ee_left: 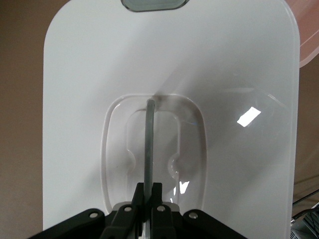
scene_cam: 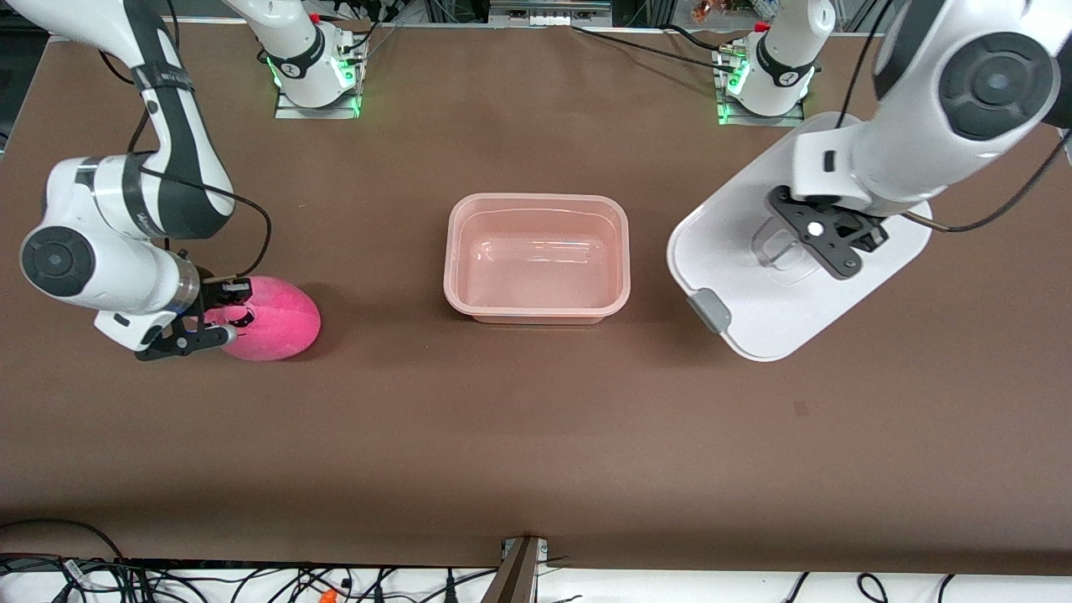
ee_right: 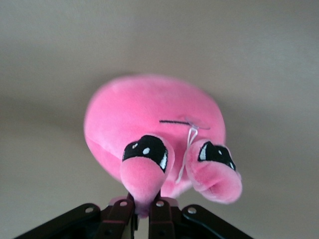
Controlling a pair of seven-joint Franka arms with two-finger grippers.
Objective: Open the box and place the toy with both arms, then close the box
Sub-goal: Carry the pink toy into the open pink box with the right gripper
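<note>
**A:** so where's this run at? The pink tub sits open and empty mid-counter, roughly between the two arm bases and a bit nearer the camera.

**B:** Yeah, the opening part looks done. The white lid is off, toward the left arm's end of the counter, and the left gripper is clamped together on its clear handle. You can see one grey clip at the lid's edge. The lid is held well above the counter.

**A:** and the plush?

**B:** The pink toy is near the right arm's end, well apart from the tub. The right gripper has pinched together on it. In the right wrist view it looks like it's got one of the two eye bulges.

**A:** so what's left?

**B:** My guess: carry the toy over, drop it in the tub, then put the lid back on. Roughly a third done.
</note>
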